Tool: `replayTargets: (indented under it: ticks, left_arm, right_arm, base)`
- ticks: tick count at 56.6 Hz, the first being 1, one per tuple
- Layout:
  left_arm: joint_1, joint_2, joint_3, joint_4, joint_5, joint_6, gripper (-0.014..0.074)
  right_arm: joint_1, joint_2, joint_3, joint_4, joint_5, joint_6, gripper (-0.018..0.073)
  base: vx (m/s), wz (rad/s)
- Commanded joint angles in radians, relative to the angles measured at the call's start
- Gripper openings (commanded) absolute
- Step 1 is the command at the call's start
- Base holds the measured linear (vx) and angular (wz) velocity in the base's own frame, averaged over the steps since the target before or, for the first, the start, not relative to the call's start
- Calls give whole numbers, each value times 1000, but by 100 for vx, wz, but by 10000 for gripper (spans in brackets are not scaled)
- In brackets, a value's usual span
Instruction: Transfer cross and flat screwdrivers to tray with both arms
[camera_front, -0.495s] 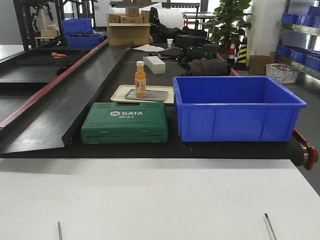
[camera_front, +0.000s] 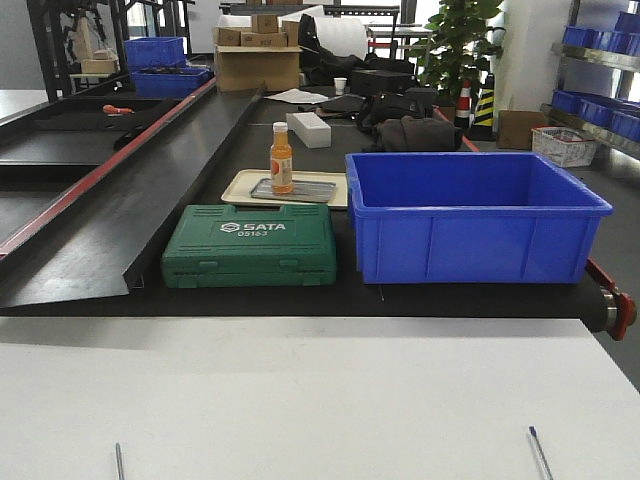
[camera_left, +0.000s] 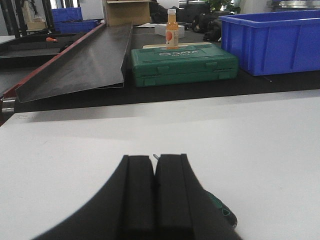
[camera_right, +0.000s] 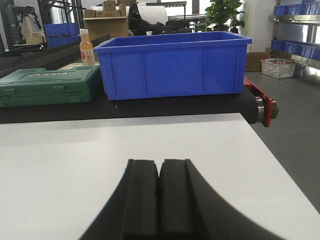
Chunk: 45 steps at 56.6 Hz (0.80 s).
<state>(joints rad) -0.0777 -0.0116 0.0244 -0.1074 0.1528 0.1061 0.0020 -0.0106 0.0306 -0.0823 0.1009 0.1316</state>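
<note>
Two hands low over the white worktop (camera_front: 320, 400), left hand (camera_left: 154, 165) pinched together right over a screwdriver (camera_left: 221, 209), right hand (camera_right: 159, 167) pinched together too, grey tray (camera_front: 313, 190) way back behind the green case (camera_front: 250, 247)

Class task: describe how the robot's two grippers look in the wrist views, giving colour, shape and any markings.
Left gripper and right gripper look alike: matte black, each with two flat, square-topped fingers whose outer edges flare outward in a curve. No markings or cables show. The arms are out of view.
</note>
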Motion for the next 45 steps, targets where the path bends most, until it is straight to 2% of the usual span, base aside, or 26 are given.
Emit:
replayTargets:
  ticks: [1,23,29,35,39,45]
  left_arm:
    - [1,8,-27,-2,-83,-4,3]
    - [1,8,-29,-2,-112,-4,3]
    - [1,8,-33,-2,-204,-4,3]
    - [1,8,-34,-2,-350,-7,3]
    - [1,8,-57,-3,-430,-27,3]
    - [1,40,-187,-3,-375,-32,3]
  right_arm:
    - [-4,-6,7,-10,-80,0,-8]
    - [-4,-6,7,-10,-125,0,-8]
    - [-4,-6,6,-10,-244,-8,-8]
    - [-4,-6,-12,-10,-351,-8,-8]
    - [-4,-5,-73,-10,-332,-10,-8]
    - [-4,41,-258,-10,-222,-39,-8]
  base:
    - [0,0]
    - [0,0]
    - [0,0]
    - [0,0]
    - [0,0]
    - [0,0]
